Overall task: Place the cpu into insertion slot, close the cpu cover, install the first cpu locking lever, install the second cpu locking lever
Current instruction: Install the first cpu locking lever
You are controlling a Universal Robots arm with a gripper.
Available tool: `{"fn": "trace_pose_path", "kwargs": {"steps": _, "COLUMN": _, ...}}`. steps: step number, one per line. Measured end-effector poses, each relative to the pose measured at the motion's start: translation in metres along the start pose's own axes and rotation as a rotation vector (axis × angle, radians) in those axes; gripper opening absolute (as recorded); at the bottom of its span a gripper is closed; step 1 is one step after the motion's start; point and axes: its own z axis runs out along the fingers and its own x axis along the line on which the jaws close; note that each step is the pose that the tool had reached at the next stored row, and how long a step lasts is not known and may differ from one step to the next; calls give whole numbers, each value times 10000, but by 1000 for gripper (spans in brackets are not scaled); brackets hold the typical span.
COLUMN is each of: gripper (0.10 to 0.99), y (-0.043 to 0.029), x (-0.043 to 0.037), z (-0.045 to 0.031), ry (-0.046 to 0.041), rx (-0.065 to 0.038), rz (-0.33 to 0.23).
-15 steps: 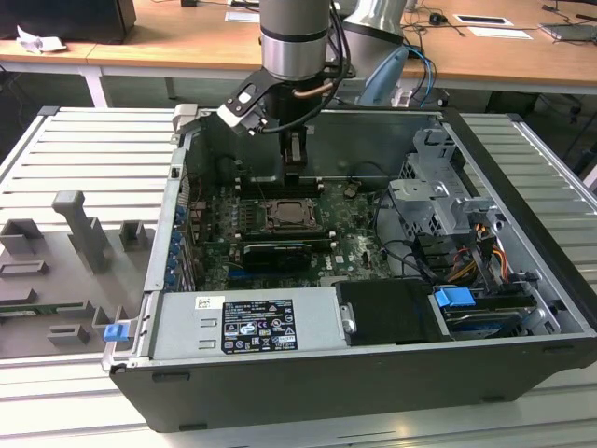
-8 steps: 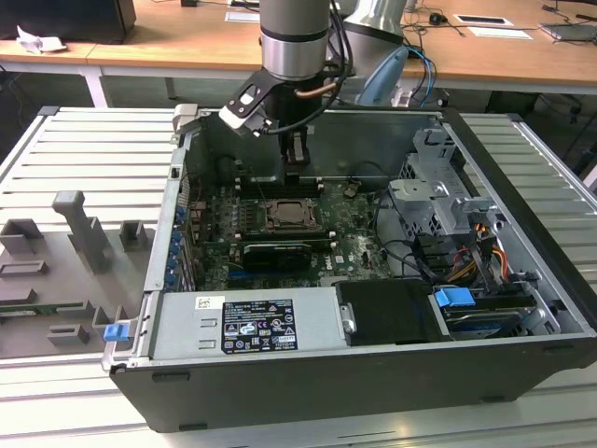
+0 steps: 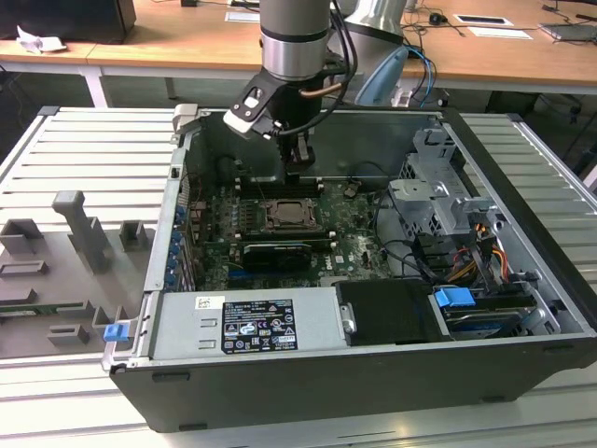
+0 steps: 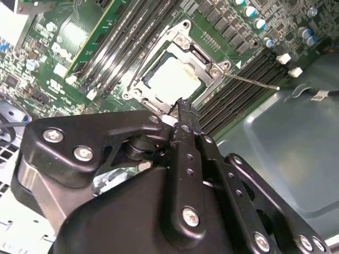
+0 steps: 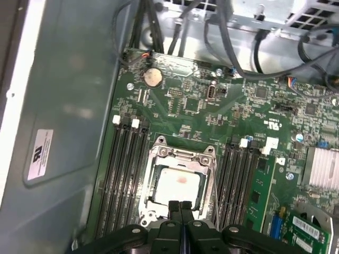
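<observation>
The cpu [image 5: 179,183] [image 4: 172,79] lies flat in the insertion slot [image 3: 289,217], its pale top showing through the cut-out of the cpu cover [image 5: 183,156] [image 4: 180,41], which lies down around it. A thin metal locking lever [image 4: 250,80] sticks out sideways from one socket corner, over the memory slots. My gripper [image 5: 180,205] [image 4: 183,106] [image 3: 297,174] hangs just above the socket's edge. Its black fingers are shut together with nothing between them.
Black memory slots [image 5: 127,174] flank the socket on both sides. A long black graphics card [image 3: 276,252] lies in front of it, then the power supply [image 3: 247,322]. Drive cage [image 3: 438,191] and cables [image 3: 420,257] fill the case's right; grey fixtures [image 3: 84,229] stand outside left.
</observation>
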Motion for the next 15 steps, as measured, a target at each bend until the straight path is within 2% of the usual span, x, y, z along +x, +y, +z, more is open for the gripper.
{"fn": "trace_pose_path", "kwargs": {"steps": 7, "gripper": 106, "y": 0, "x": 0, "z": 0, "ry": 27, "rx": 6, "rz": -612}}
{"fn": "trace_pose_path", "kwargs": {"steps": 12, "gripper": 106, "y": 0, "x": 0, "z": 0, "ry": 77, "rx": 16, "rz": -1732}}
{"fn": "trace_pose_path", "kwargs": {"steps": 15, "gripper": 106, "y": 0, "x": 0, "z": 0, "ry": 95, "rx": 20, "rz": -2148}}
